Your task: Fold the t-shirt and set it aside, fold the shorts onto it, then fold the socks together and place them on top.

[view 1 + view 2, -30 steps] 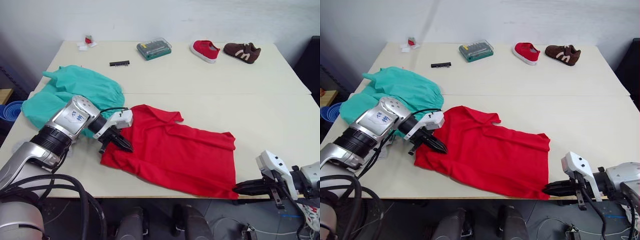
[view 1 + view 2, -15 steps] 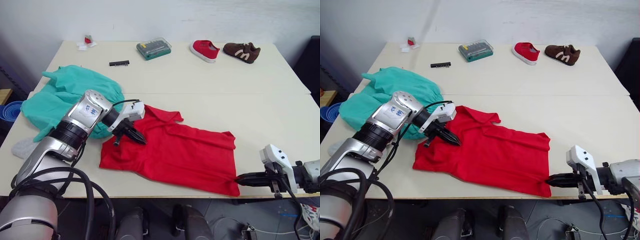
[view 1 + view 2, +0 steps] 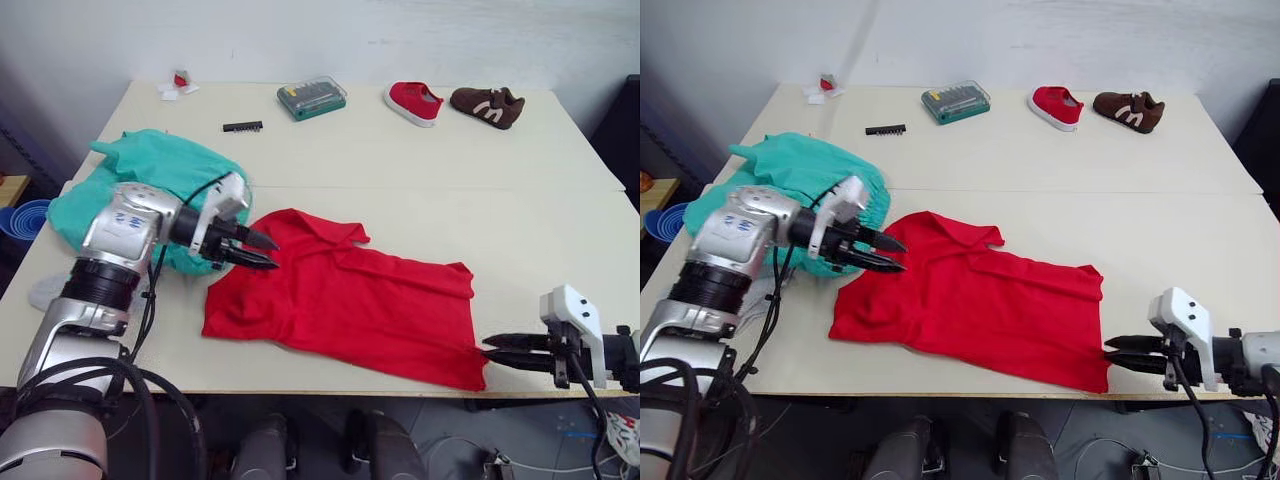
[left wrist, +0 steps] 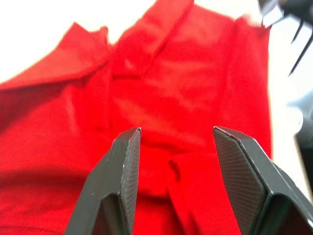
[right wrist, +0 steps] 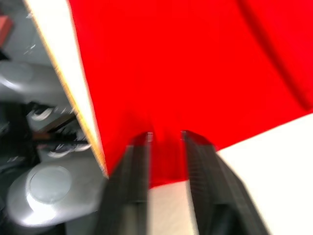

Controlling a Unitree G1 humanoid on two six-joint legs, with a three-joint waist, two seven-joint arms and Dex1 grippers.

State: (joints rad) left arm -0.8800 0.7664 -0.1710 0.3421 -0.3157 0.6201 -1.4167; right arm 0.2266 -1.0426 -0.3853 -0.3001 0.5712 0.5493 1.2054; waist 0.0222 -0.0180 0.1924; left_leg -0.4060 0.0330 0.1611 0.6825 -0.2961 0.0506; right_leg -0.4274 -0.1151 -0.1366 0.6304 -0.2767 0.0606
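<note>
My left pincer (image 3: 262, 250) hangs over the left shoulder of the t-shirt (image 3: 350, 305), its two black fingers spread apart with nothing between them, as my left wrist view makes plain; my right pincer (image 3: 492, 350) reaches in at the table's (image 3: 480, 170) near edge, fingers only slightly parted around the shirt's near right corner, though I cannot tell whether they truly pinch the cloth; the t-shirt lies spread across the near half of the table, rumpled at the collar and not yet folded; the shorts (image 3: 150, 180) sit in a heap just left of it, behind my left arm, untouched; a pale grey patch at the table's left edge may be the socks (image 3: 45, 293), but I cannot be sure; by my reckoning the first fold is yet to be made, and everything else in the task remains.
</note>
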